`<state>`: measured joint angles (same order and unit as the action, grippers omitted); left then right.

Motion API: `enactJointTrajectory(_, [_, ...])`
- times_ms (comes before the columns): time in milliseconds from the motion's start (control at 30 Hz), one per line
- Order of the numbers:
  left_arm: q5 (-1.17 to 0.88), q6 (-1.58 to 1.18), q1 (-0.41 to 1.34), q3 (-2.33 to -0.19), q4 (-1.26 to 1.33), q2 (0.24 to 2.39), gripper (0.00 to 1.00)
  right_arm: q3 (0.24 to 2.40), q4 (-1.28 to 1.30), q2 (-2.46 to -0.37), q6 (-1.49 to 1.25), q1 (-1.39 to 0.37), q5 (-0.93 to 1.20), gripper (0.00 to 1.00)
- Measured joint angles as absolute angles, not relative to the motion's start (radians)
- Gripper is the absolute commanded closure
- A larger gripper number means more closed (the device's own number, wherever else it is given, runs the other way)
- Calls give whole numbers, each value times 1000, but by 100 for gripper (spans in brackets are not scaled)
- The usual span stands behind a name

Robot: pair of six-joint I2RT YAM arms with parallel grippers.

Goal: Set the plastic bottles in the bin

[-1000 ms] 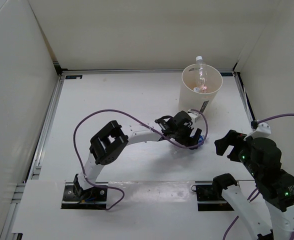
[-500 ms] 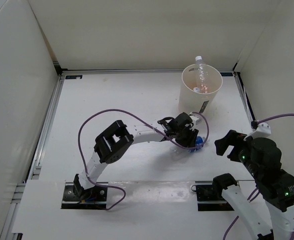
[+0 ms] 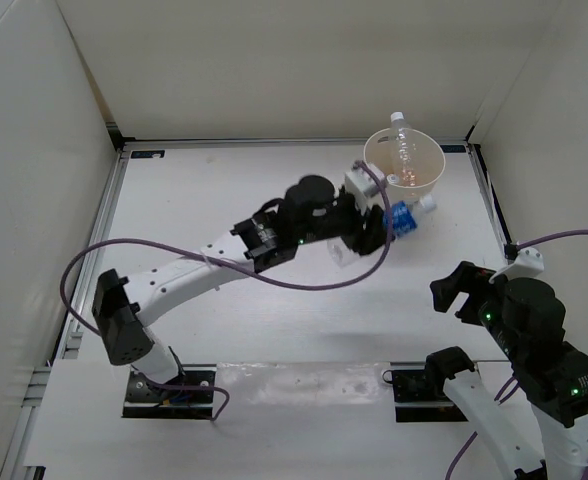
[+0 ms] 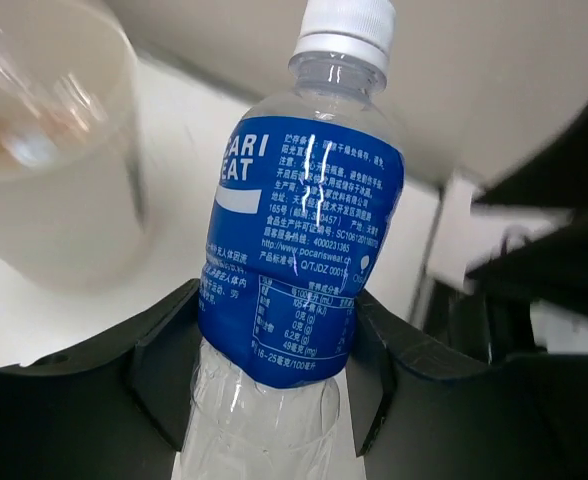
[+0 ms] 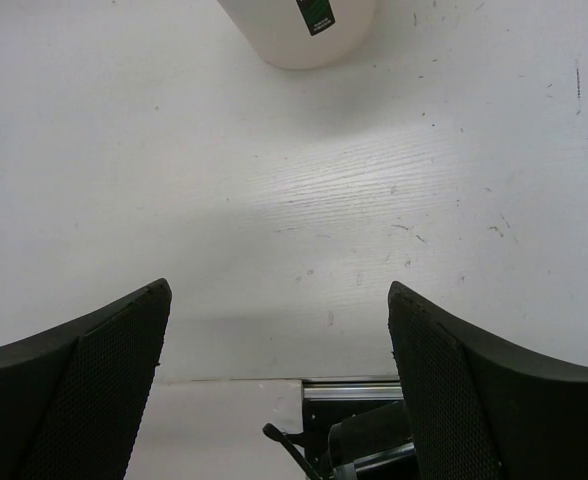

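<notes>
A clear bottle with a blue label and a white cap is clamped between the black fingers of my left gripper, which is shut on it. In the top view this bottle hangs off the table, just in front of the bin's near rim, with the left gripper beside it. The cream bin shows blurred at the left of the left wrist view. A clear bottle with a white cap leans inside the bin. My right gripper stands open over bare table, empty.
White walls enclose the table on three sides. The left arm's purple cable loops over the table middle. The right arm sits at the near right, with the bin's base far ahead of it. Metal mounting plates lie at the near edge.
My left gripper closed on the blue-labelled bottle on the table, then lifted it up and back towards the bin. The right arm has not moved.
</notes>
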<state>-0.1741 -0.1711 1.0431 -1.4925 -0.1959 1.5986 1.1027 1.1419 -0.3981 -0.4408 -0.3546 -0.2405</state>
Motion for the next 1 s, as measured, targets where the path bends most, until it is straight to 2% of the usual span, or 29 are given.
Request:
enactJointTrajectory(100, [-145,-135,995,-1679,-165,1627,49,1103,1142,-398,-441,-355,-241,10])
enactJointTrajectory(300, [-178,-169,853,-2169,-87,1940,58,1103,1142,-395,-444,-366,-251,10])
enactJointTrajectory(400, [-210,-196,808,-2238,15,2077,58,1103,1142,-390,-445,-365,-253,10])
enactJointTrajectory(533, [-221,-208,809,-2270,97,2247,53,1103,1142,-388,-445,-365,-253,10])
enactJointTrajectory(667, [-221,-211,837,-2357,105,2406,42,1103,1142,-387,-446,-375,-259,10])
enactJointTrajectory(833, [-214,-210,859,-2353,126,2438,26,1103,1142,-387,-446,-388,-260,10])
enactJointTrajectory(867, [-212,-208,862,-2353,146,2437,16,1103,1142,-387,-446,-388,-260,10])
enactJointTrajectory(933, [-206,-202,864,-2352,169,2435,2,1103,1142,-387,-445,-384,-259,10])
enactJointTrajectory(1000, [-198,-202,863,-2342,189,2429,0,1103,1142,-387,-445,-374,-258,10])
